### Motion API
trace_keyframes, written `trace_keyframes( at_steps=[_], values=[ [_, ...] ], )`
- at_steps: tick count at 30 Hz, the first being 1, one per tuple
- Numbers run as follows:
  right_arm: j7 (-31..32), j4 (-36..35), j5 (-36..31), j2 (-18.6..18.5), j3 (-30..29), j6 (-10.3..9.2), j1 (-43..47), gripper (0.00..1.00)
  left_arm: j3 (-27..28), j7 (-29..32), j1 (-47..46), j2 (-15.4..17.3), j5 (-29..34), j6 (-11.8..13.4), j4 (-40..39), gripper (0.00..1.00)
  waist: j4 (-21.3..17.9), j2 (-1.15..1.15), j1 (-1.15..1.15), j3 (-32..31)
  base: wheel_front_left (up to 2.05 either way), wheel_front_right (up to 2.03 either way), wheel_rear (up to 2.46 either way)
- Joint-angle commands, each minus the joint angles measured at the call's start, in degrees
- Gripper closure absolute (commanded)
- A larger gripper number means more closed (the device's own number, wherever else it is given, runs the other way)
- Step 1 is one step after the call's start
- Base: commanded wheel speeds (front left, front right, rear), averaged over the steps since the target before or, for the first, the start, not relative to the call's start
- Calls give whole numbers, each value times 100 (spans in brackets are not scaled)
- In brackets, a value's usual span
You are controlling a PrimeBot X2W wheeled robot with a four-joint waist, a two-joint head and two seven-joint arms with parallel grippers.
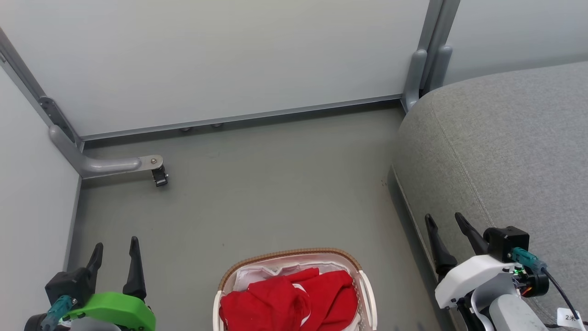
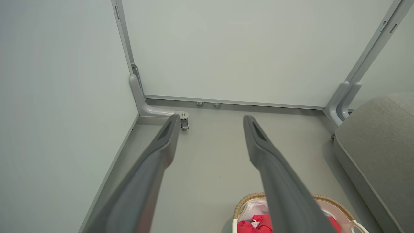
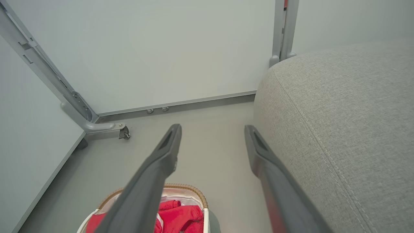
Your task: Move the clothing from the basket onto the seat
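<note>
Red clothing (image 1: 294, 299), perhaps two pieces, in basket (image 1: 289, 253), between left tool (image 1: 116, 243) and right tool (image 1: 443, 216), both spread, empty

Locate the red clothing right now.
In the head view the clothing lies inside the basket at bottom centre, left of the seat.

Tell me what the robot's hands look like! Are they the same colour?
No. Both have two long, dark, pointed fingers. The left gripper has a bright green body; the right gripper has a white one, with a black cable and a white tag.
</note>
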Motion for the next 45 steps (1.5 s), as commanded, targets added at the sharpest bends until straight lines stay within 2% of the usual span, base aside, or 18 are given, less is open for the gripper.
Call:
trace_keyframes(
  at_steps=[1, 20, 26, 32, 37, 45],
  values=[
    [-56, -8, -153, -12, -5, 1, -72, 0, 31, -62, 32, 15, 186, -24, -31, 0, -1, 0, 0, 3, 0, 0, 0],
    [-274, 104, -985, 24, -76, 2, 1, 0, 317, -280, 114, -113, 1012, -152, 102, 0, -52, 0, 0, 4, 0, 0, 0],
    [-339, 88, -1220, 30, -40, 2, -72, 0, 217, -346, 77, -147, 1255, -218, 240, 0, -94, 0, 0, 212, 0, 0, 0],
    [-398, -26, -1502, 84, -13, 1, -354, 0, -197, -415, -366, -181, 1379, -268, 499, 0, -206, 0, 0, 818, 0, 0, 0],
    [-440, -167, -1771, 154, 83, 1, -671, 0, -1000, -462, -821, -64, 1234, -271, 690, 0, -373, 0, 0, 1451, 0, 0, 0],
    [-439, -395, -1830, 240, 173, 0, -1082, 0, -2200, -443, -1640, 118, 668, -273, 1130, 0, -630, 0, 0, 2385, 0, 0, 0]
  ],
)
